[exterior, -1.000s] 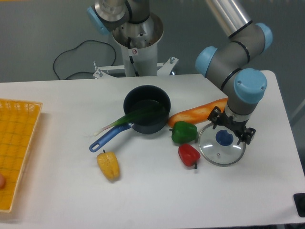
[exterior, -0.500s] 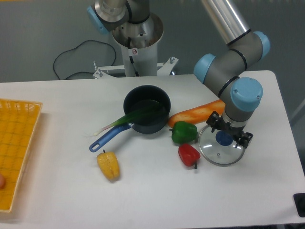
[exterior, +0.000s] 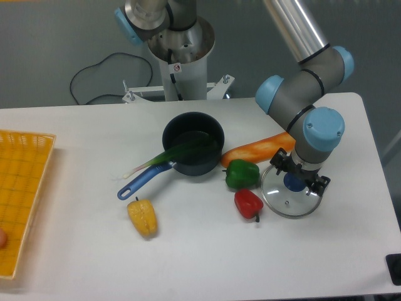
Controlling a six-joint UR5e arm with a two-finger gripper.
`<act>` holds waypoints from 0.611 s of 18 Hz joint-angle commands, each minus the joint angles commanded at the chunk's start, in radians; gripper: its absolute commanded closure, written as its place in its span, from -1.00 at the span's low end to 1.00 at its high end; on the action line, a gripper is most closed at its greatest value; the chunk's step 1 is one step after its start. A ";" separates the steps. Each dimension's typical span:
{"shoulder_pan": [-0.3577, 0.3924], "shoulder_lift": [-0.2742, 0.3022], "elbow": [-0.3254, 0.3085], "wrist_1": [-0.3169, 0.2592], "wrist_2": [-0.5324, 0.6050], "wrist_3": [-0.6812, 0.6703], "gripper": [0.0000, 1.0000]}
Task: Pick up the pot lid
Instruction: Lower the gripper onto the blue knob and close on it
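Observation:
My gripper (exterior: 301,172) reaches in from the upper right, its two fingers apart over the pot lid. The round, see-through lid (exterior: 280,203) lies flat on the right part of the table, and its blue knob (exterior: 293,182) shows between and slightly below the fingertips. Part of the lid's upper right side is hidden behind the gripper. Whether the fingertips touch the lid cannot be told from this view.
A red pepper (exterior: 248,204) and a green pepper (exterior: 242,174) lie just left of the lid. Behind them are an orange carrot-like item (exterior: 250,151) and a black pot (exterior: 193,127) holding a leek. A yellow item (exterior: 143,217) lies farther left.
The gripper has come down closer to the lid and shifted slightly left in view, its fingers still apart. The lid and the surrounding items have stayed put.

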 joint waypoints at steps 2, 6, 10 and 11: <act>0.002 -0.002 0.000 -0.002 0.000 -0.002 -1.00; 0.003 -0.006 0.000 -0.002 -0.003 -0.006 -1.00; 0.012 -0.008 0.000 -0.003 -0.017 -0.005 -1.00; 0.015 -0.008 0.000 -0.003 -0.017 -0.005 -1.00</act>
